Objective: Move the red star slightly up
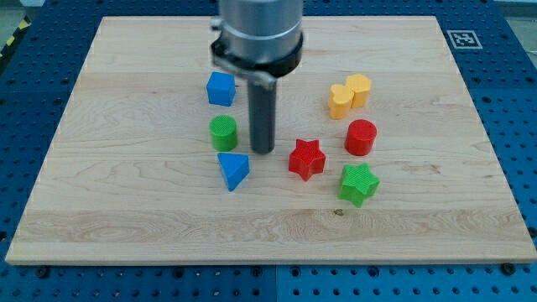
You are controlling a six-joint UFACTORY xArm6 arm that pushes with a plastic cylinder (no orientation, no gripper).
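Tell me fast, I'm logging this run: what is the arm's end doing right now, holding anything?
My tip: holds nothing, a bare rod moving between the green cylinder and the red star, touching neither.

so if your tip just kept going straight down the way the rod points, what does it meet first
Only the wooden board: my tip already seems to be on bare wood, between the green cylinder and the red star, apparently touching neither.
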